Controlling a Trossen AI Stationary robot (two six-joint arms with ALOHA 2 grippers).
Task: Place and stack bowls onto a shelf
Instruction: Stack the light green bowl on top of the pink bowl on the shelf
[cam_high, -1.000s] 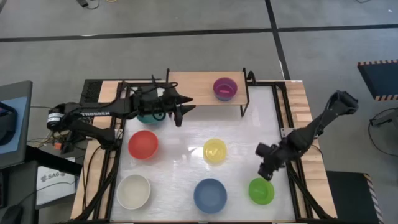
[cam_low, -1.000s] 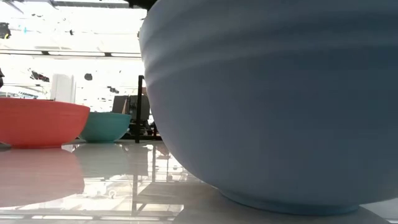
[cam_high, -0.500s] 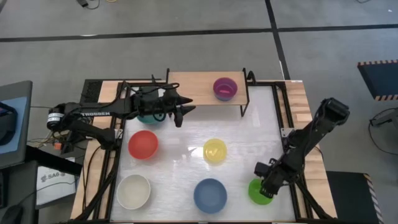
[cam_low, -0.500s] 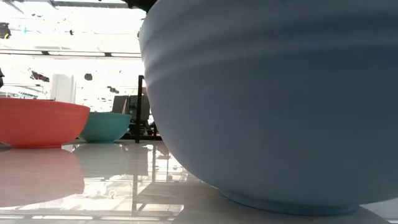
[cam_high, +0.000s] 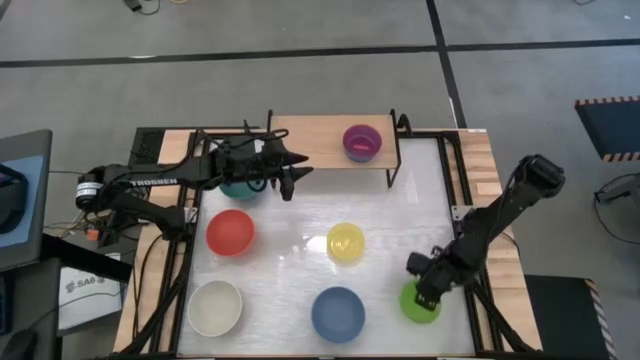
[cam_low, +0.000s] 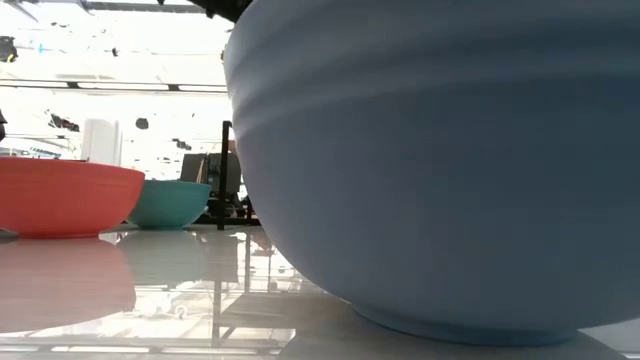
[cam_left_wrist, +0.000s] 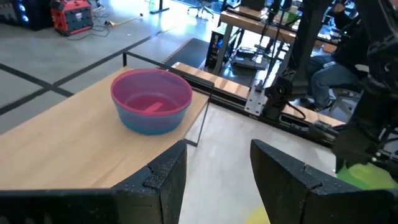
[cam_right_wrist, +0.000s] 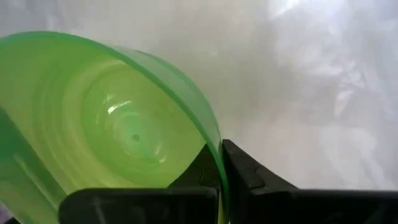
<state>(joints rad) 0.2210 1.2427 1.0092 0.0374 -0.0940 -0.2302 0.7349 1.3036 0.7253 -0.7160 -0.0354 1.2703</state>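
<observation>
Lime bowl (cam_right_wrist: 112, 124) rim between right hand (cam_right_wrist: 219, 168) fingers

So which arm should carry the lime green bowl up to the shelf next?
Right. Its pincer is shut on the lime green bowl's rim, one finger inside, one outside. The left pincer hangs open by the shelf.

Left gripper (cam_high: 290, 178) held level near the table's far edge, jaws parted. Right gripper (cam_high: 425, 287) angled steeply down at the near right, jaws apparently pinched together.
</observation>
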